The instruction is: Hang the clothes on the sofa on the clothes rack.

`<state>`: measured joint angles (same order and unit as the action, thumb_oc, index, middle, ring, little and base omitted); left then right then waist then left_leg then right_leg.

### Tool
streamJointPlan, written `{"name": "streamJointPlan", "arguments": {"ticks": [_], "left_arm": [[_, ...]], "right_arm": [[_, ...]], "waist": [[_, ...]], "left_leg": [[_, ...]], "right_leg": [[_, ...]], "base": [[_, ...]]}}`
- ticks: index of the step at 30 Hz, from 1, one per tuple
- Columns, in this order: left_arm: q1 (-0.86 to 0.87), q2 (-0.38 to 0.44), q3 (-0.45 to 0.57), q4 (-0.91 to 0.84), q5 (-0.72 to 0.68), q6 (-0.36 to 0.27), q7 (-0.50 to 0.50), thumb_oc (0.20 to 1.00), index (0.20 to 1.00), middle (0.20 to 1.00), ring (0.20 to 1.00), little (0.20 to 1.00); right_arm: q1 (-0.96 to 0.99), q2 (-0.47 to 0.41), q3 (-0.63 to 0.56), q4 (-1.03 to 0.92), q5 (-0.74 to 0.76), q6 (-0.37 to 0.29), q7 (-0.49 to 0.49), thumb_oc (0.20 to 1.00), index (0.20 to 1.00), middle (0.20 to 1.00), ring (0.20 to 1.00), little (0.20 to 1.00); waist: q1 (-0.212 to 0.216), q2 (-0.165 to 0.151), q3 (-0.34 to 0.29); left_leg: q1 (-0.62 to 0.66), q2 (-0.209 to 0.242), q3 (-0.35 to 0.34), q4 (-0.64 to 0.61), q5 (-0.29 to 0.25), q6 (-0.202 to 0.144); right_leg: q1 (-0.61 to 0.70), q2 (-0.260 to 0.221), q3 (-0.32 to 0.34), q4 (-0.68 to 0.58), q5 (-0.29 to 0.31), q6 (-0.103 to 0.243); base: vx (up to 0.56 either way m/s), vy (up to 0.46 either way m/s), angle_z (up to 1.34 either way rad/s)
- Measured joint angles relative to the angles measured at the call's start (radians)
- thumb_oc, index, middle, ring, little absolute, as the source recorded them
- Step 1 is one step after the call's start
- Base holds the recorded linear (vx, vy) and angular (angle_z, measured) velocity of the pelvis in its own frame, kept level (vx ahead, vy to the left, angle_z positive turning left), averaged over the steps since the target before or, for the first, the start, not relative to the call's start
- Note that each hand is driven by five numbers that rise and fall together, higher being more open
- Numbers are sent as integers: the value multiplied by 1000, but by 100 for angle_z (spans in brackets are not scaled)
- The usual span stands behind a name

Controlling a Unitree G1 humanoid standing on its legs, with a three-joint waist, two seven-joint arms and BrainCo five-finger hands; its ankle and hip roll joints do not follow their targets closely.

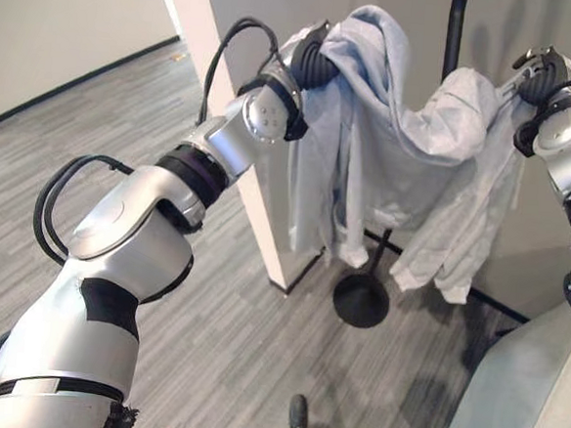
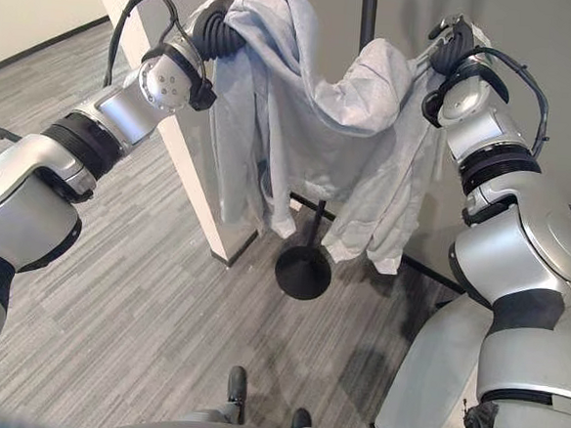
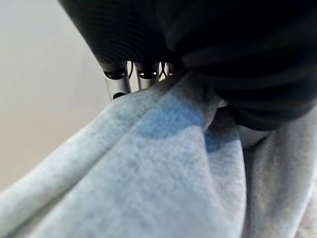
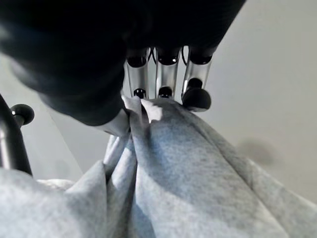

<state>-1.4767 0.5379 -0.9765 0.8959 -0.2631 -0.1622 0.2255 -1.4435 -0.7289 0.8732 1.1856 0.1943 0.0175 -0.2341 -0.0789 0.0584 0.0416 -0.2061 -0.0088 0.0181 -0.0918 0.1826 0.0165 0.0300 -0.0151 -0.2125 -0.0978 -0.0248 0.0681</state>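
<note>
A pale grey-blue garment (image 1: 388,153) hangs stretched in the air between both raised hands, sagging in the middle in front of the black pole of the clothes rack (image 1: 456,30), its sleeves and hem dangling above the rack's round black base (image 1: 361,300) on the grey floor (image 1: 208,346). The left hand (image 1: 314,57) grasps one upper corner, the cloth bunched against its palm beneath the fingers (image 3: 115,84); the right hand (image 2: 452,42) pinches the other corner, folds gathered between fingers (image 4: 166,74) and thumb. A white pillar (image 1: 216,82) stands just beside the garment.
</note>
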Motion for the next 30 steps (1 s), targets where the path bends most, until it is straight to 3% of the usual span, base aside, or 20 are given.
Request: {"name": "streamJointPlan", "arguments": {"ticks": [14, 23, 30], "left_arm": [[-12, 31, 4, -63, 0, 0, 3, 200, 200, 200, 200, 200], [-17, 33, 4, -78, -1, -1, 7, 200, 200, 200, 200, 200], [-25, 22, 4, -97, 0, -1, 7, 200, 200, 200, 200, 200]], "right_arm": [[0, -65, -1, -25, -41, 2, 0, 200, 200, 200, 200, 200], [0, -84, -10, -33, -42, 3, -7, 200, 200, 200, 200, 200], [0, -115, -10, -33, -42, 3, -11, 200, 200, 200, 200, 200]], "waist": [[-6, -6, 4], [-53, -9, 6], [-60, -9, 6]], "left_leg": [[18, 4, 22, 0, -3, -4], [28, 4, 29, 0, -7, -9], [45, 6, 39, -1, -11, -14]], "right_leg": [[10, -2, 20, 0, 0, 0], [15, -5, 29, 0, 1, -1], [27, -6, 42, 0, 1, -1]], "base": [[9, -24, -4], [12, -5, -3], [5, -6, -6]]}}
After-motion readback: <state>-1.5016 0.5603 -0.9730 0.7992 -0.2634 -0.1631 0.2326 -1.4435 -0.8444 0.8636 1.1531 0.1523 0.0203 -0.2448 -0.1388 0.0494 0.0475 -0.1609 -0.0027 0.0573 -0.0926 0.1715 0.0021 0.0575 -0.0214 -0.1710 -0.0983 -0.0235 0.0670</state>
